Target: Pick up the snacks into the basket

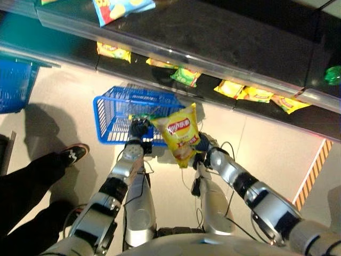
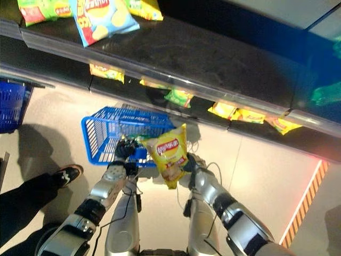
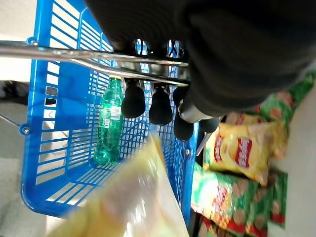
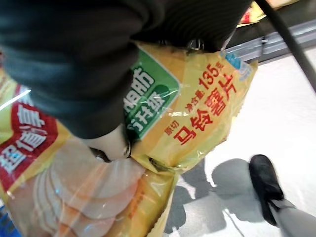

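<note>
your right hand (image 1: 201, 145) clutched a glossy, crinkled yellow chip bag (image 1: 181, 133), held above the near rim of the blue plastic lattice basket (image 1: 114, 114). your left hand (image 3: 163, 101) curled its dark-tipped fingers round the basket's thin metal handle (image 3: 64, 53). a green ribbed bottle (image 3: 107, 121) lay inside.

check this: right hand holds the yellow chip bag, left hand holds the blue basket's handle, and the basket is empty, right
Not quite. The basket is not empty: the left wrist view shows a green bottle lying in it. The rest holds: the right hand holds the yellow chip bag, the left hand the handle.
</note>
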